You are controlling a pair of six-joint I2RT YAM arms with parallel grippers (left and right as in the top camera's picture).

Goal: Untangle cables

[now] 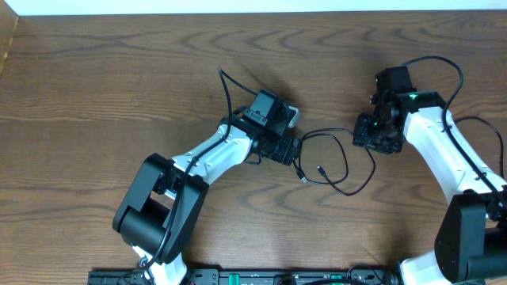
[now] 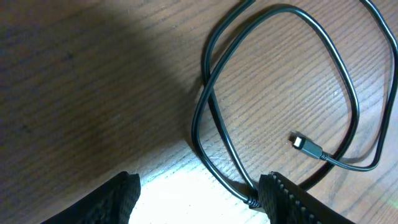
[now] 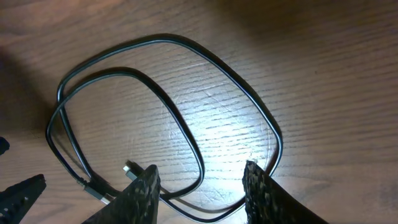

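Cable status: the black cable [image 2: 210,87] is lying slack on the wooden table [image 1: 95,87] mid-workspace, between the two arms, coiling into a couple of overlapping loops with the strands crossing on the left-arm side. The plug end [image 2: 301,142] is sitting free inside the loop, touching nothing. The left gripper [image 2: 199,202] is hovering low over the crossing with its jaws standing apart and holding nothing. One strand is running right against the inner edge of one jaw, possibly touching it. The right gripper [image 3: 200,196] is also standing apart and gripping nothing, and the far bend of the loop is passing below the gap between its jaws without being pinched. I'm only making out one cord. Whether a second one is hiding under the left wrist I can't tell. Handling-wise I'm expecting it to be light, thin and floppy with a bit of coil memory, so it's probably going to spring back into loops and drag along the wood instead of lifting cleanly. The smooth jacket is likely slipping in a loose pinch. I'm favouring a firm pinch on a single strand just off the crossing, or just behind the plug, rather than on both strands at once.
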